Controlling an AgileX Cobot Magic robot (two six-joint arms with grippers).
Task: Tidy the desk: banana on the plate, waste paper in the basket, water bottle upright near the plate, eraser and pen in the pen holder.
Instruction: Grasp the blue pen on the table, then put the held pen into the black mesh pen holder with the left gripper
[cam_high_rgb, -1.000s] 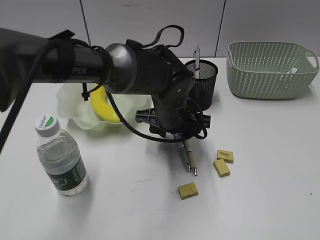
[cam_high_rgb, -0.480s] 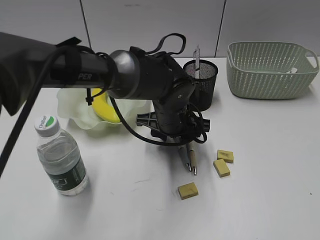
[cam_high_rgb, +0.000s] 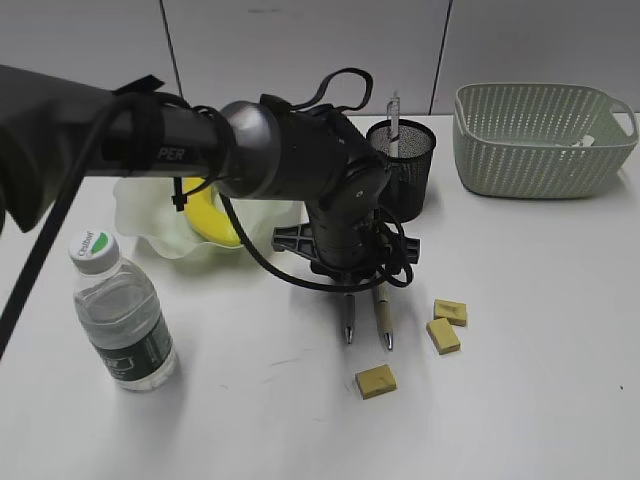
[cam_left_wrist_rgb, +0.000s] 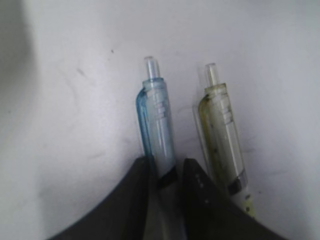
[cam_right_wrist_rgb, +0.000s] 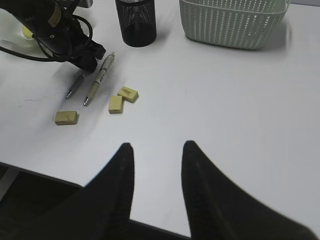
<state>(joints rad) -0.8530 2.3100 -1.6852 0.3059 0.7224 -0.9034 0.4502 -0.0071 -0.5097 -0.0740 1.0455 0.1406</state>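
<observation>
The left pincer is down on the desk, its two dark fingers pinching the barrel of the blue-tinted pen, which lies flat beside the olive-tinted pen. The two pens sit just apart, the second one running along the outside of the right-hand finger. The right pincer hangs spread and empty over the near edge, well away from the action.

The black mesh pen holder stands just behind the working arm, something thin already poking out of it. Three yellowish erasers wait on the desk near the pen tips. The banana is on the green plate, the water bottle stands upright close by, and the basket sits at the far right.

To do this well, I'd say: squeeze firmly so the round barrel doesn't roll, lift straight up so the neighbour isn't dragged, then tip the pen vertical before lowering it into the cup.
</observation>
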